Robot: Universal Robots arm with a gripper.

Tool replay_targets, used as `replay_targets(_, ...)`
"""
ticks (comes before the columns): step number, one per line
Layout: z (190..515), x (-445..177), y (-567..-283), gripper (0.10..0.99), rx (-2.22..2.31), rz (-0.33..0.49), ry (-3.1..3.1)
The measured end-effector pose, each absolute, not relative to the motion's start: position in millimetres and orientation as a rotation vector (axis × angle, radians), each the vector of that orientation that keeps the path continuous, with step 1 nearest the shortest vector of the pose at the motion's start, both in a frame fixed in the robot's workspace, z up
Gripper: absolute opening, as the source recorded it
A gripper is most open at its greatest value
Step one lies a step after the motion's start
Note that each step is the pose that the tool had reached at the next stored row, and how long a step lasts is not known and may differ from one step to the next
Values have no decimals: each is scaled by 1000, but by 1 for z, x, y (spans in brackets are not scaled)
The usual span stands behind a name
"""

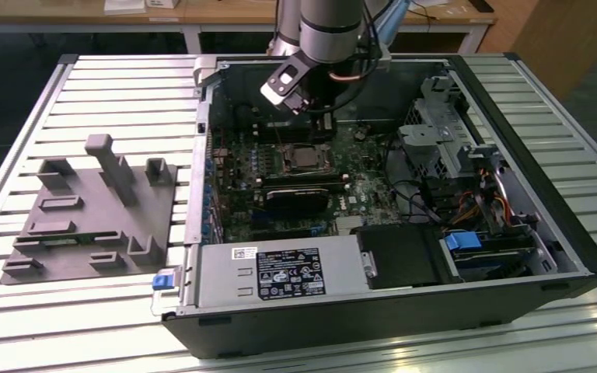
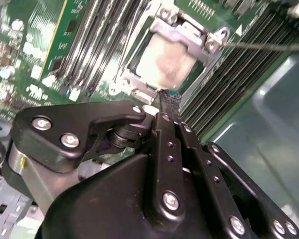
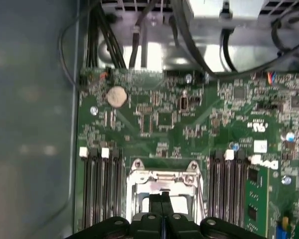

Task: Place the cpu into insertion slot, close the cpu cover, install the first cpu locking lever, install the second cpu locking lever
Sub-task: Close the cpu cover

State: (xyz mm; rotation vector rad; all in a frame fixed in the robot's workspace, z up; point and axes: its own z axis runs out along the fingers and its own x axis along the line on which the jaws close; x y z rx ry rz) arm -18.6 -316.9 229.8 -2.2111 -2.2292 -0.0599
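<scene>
The cpu point(image 2: 164, 62) lies in the insertion slot point(image 1: 301, 158) on the green board, its dull silver face showing through the window of the cpu cover point(image 2: 189, 36). The cover's silvery frame lies flat over the chip and also shows in the first wrist view point(image 3: 162, 180). A thin metal locking lever point(image 2: 264, 46) sticks out sideways from the socket corner. My gripper point(image 2: 167, 98) is shut, its two black fingers pressed together with nothing between them. Its tip hangs just off one edge of the socket point(image 3: 162, 199). In the exterior view the gripper point(image 1: 319, 124) hovers over the board just behind the slot.
Long black memory slots point(image 3: 99, 194) flank the socket on both sides. A black block point(image 1: 298, 198) sits in front of the slot, with a power supply point(image 1: 267, 272) nearer still. Drive bays and cables point(image 1: 454, 148) fill the exterior view's right. A grey fixture point(image 1: 91, 210) stands on the slatted table.
</scene>
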Motion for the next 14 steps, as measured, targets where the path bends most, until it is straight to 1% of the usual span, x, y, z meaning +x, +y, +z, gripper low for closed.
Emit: replay_targets(14,212,-38,-317,106,-2211,-60,-2229)
